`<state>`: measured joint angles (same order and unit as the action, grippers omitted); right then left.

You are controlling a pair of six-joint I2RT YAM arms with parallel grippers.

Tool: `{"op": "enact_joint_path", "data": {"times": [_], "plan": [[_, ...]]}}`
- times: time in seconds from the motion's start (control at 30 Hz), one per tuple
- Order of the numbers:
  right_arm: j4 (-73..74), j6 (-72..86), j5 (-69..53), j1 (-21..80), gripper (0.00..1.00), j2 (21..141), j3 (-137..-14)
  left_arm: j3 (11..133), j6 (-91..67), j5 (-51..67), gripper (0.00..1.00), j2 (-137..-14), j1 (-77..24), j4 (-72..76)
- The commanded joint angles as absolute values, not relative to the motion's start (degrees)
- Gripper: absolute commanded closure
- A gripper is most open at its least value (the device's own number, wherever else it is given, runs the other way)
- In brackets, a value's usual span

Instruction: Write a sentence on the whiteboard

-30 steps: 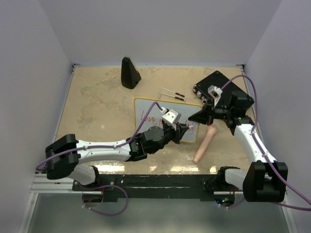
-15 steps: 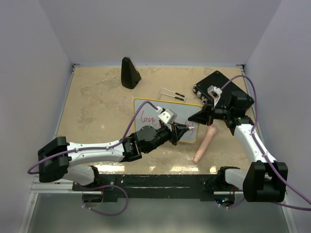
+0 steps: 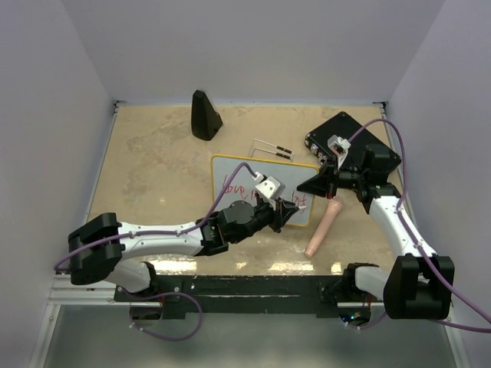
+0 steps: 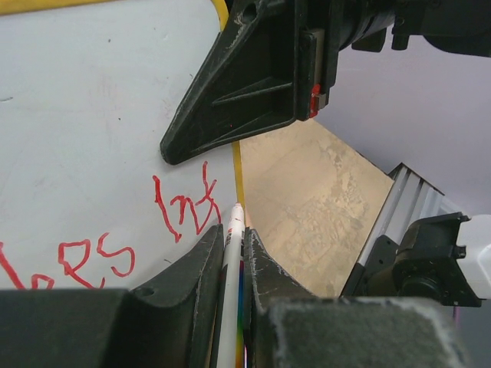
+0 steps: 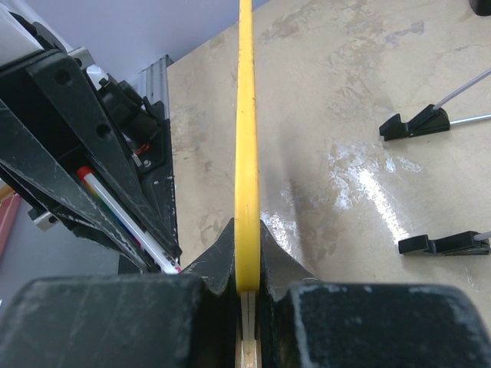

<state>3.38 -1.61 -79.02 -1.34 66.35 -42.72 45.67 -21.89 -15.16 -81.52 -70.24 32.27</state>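
Tan table (image 3: 153, 169): left gripper (image 3: 291, 205) clamps marker (image 4: 231, 276), tip beside red sentence (image 4: 184, 208); right gripper (image 5: 247, 238) clenched on whiteboard (image 4: 92, 92), right rim.

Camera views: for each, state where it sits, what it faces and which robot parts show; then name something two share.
Top external: above, behind the bases, looking down at the whiteboard; both arms show.
Left wrist: on the left arm, facing the sentence; left tool shut on a marker.
Right wrist: on the right arm, looking along the yellow rim; right tool grips it.
Shared: each wrist view shows the other tool.
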Motion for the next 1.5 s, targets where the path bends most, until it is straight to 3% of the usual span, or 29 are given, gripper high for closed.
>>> {"op": "enact_joint_path", "data": {"times": [0.0, 1.47], "plan": [[1.0, -0.6, -82.7, -1.4, 1.0, 64.2, -43.4, 49.7, -21.8, -15.1, 1.0, -83.1, -70.0, 33.8], [1.0, -0.6, -82.9, -1.4, 1.0, 64.2, -43.3, 52.6, -19.7, -21.3, 1.0, -85.0, -69.9, 31.4]]}}
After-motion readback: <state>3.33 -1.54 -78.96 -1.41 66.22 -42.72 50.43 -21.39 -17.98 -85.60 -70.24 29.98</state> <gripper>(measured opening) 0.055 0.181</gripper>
